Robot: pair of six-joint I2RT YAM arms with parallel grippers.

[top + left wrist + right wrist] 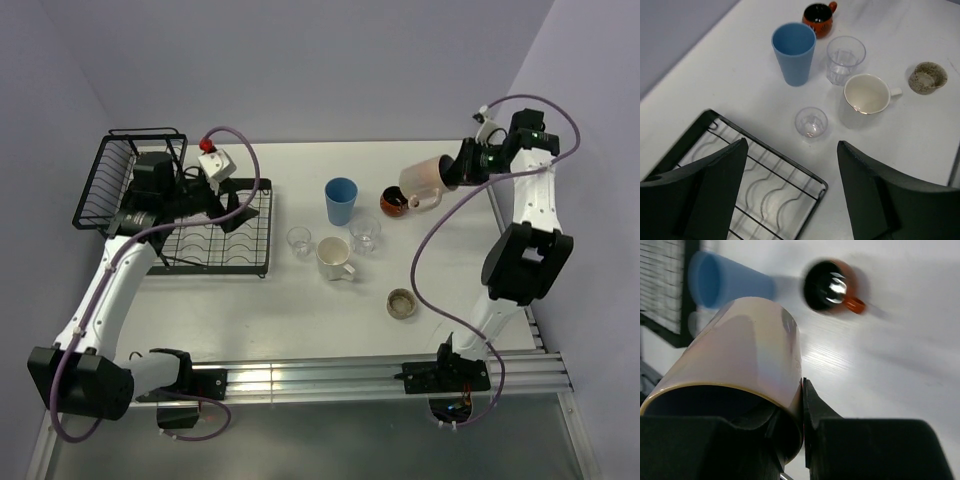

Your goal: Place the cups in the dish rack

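Biggest worry first: the dish rack (170,215) is a long way from the right gripper (455,175), clear across the desk (470,290) on its left side, and the left gripper (235,205) hangs right above the rack's flat tray. Fingers spread wide and holding nothing, it sits on the likely drop spot, so the two arms could knock together there.

Next, the pink mug (425,178). The right gripper has it pinched by the rim alone, one finger inside and one outside the wall, and the mug lies tipped on its side, apparently clear of the desk. That is a thin hold on a glossy wall, so a quick swing could let it swivel or slip out.

Then the traffic. The blue tumbler (341,200) stands between this gripper and the rack, tall enough to topple. The dark orange cup (394,202) sits just below and beside the mug, so a low carry could clip it. The cream mug (333,258) and the two clear glasses (299,241) (365,234) stand nearer the arm bases. The low brown cup (402,303) is nearest them, out of the way.

As for looks: the rack is black wire, with a tall basket beyond the left gripper and the slotted tray under it. The mug is pale pink and shiny, with a dark inside.
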